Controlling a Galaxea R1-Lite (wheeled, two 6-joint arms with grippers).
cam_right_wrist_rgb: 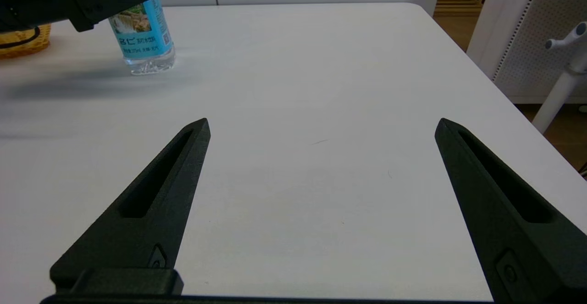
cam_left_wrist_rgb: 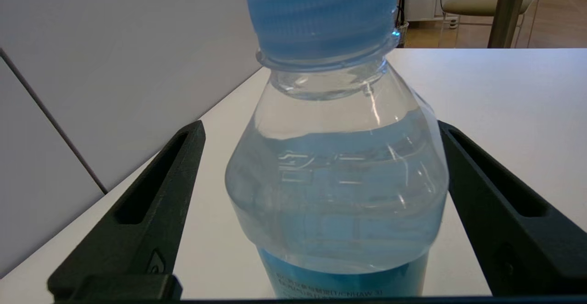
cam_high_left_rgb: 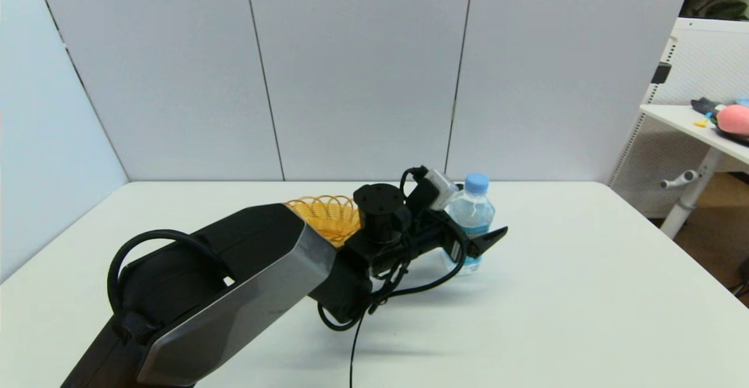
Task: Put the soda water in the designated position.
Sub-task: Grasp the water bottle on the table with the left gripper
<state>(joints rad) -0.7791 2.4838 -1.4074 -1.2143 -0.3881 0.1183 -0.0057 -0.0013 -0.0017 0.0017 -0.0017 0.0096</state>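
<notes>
Standing upright on the white table, well toward the far wall: the soda water, a small clear plastic bottle with a light blue screw cap and a blue picture label. Just beside the bottle, on the left arm's side: a woven orange-yellow basket, partly hidden behind the arm. Spread wide around the bottle's shoulder: the left gripper, black fingers flanking it, one with a clear gap, the other at the bottle's edge, nothing gripped. Held low over bare table, well apart from the bottle: the right gripper, fingers wide apart and empty.
</notes>
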